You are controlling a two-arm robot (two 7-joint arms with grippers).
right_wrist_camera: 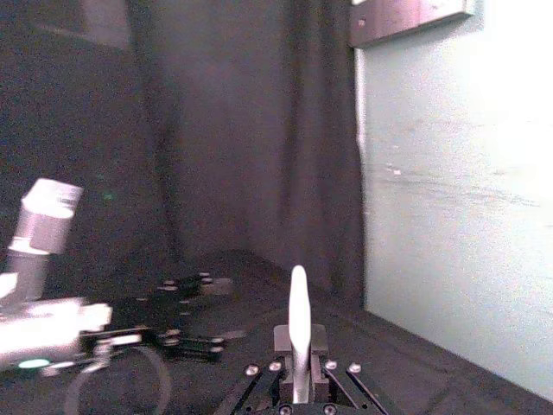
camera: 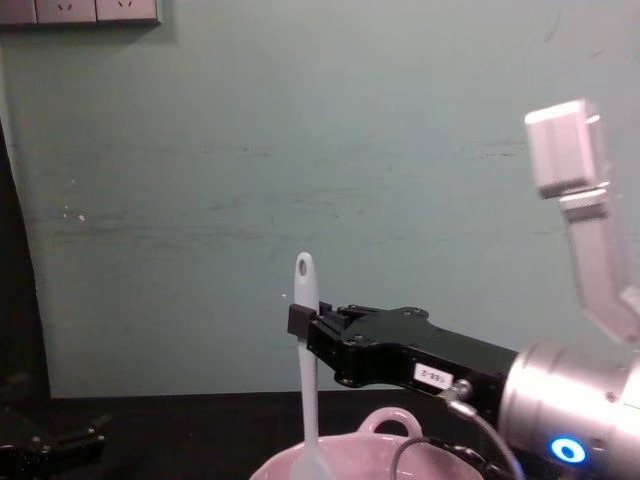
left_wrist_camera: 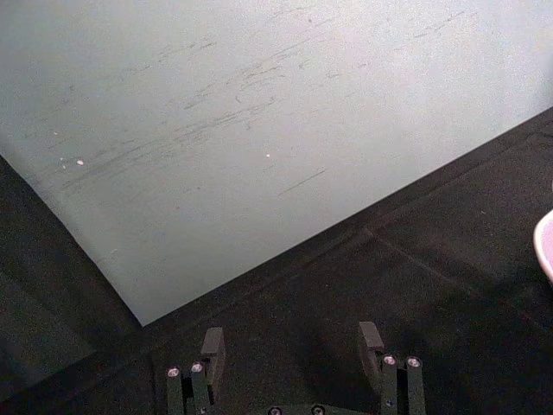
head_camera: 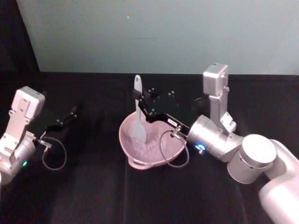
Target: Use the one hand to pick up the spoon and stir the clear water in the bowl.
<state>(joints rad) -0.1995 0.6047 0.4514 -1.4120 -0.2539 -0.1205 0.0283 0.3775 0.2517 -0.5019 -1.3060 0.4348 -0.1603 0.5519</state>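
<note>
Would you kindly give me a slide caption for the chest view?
Right claw holds the white spoon upright, its head down in the pink bowl.

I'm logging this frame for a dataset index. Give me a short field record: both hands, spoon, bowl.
right hand: shut on the spoon's handle, above the bowl
spoon: upright, head down inside the bowl, hole end up
bowl: pale pink, on the black table, loop handle on its rim
left hand: open, holding nothing, off to the robot's left, apart from the bowl
</note>
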